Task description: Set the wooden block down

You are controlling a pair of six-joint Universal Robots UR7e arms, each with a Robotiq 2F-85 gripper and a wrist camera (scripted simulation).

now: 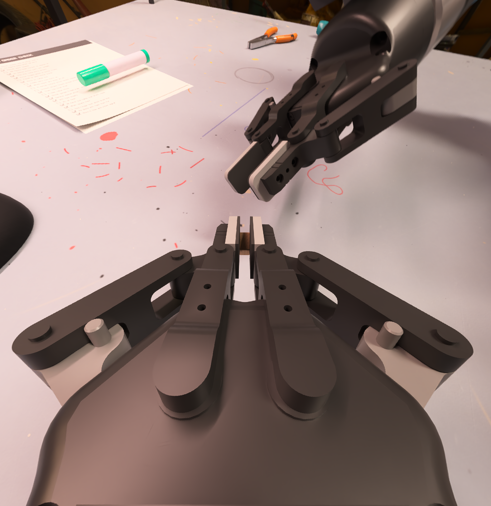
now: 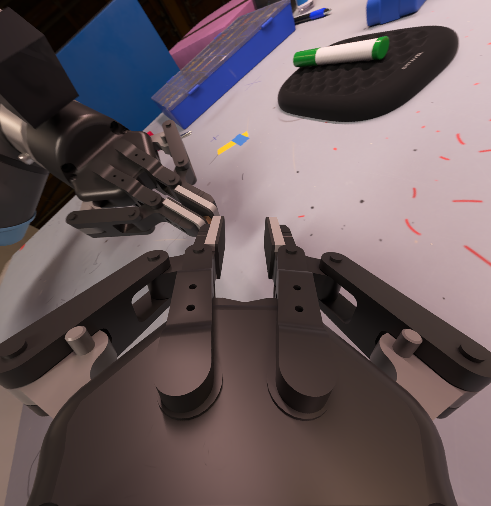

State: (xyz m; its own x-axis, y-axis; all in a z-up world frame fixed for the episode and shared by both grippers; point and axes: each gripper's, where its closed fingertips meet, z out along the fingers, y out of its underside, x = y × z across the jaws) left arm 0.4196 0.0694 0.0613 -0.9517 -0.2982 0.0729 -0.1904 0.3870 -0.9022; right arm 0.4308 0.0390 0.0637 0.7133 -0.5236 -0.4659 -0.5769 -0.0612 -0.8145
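left end effector (image 1: 244,232) clamps wooden block (image 1: 244,243) above paint-flecked table (image 1: 376,246); right end effector (image 2: 244,235) apart.

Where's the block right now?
The block is pinched in the left gripper above the table, with the open right gripper just ahead.
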